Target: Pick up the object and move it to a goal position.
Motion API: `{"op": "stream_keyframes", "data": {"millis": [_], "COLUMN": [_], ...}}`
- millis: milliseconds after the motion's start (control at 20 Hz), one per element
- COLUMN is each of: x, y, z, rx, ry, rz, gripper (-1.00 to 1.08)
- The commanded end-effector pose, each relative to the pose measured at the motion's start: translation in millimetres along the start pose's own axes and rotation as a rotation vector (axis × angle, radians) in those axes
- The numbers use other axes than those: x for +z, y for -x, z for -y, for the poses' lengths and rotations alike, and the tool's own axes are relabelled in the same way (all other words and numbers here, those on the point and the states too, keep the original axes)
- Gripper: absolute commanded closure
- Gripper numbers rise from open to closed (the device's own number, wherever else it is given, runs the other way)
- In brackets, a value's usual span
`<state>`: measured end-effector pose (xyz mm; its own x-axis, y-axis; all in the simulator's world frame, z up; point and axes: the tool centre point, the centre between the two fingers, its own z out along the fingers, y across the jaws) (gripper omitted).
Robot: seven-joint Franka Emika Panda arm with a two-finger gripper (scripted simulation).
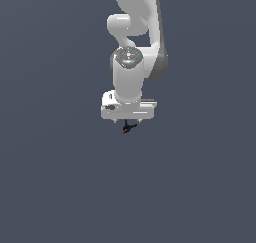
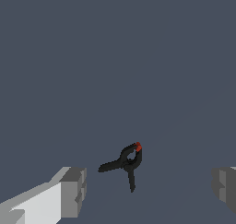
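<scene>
The object (image 1: 127, 128) is a tiny black clamp-like thing with a small red tip, and it sits just below the white gripper (image 1: 128, 122) in the exterior view. In the wrist view the object (image 2: 125, 163) lies between the two grey fingertips (image 2: 73, 190), nearer the one on the white finger. Neither fingertip touches it. The gripper (image 2: 148, 188) is open wide and holds nothing. I cannot tell whether the object rests on the surface.
The white arm (image 1: 131, 72) stands upright above the gripper. Everything around it is a plain dark grey-blue ground (image 1: 60, 177) with no other objects, edges or marks in view.
</scene>
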<state>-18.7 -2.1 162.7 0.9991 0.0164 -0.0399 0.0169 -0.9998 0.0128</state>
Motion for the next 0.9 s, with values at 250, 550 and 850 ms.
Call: {"op": "stream_keyframes", "data": {"millis": [250, 550, 850], "x": [-0.1, -2.3, 2.4], "y": [2.4, 4.7, 5.9], "z": [-11.1, -24.1, -21.3], "rx": [0.039, 0.073, 0.088], "ry": [-0.005, -0.011, -0.012], "rz": [0.008, 0.018, 0.015], "gripper": [-0.92, -0.92, -0.92]}}
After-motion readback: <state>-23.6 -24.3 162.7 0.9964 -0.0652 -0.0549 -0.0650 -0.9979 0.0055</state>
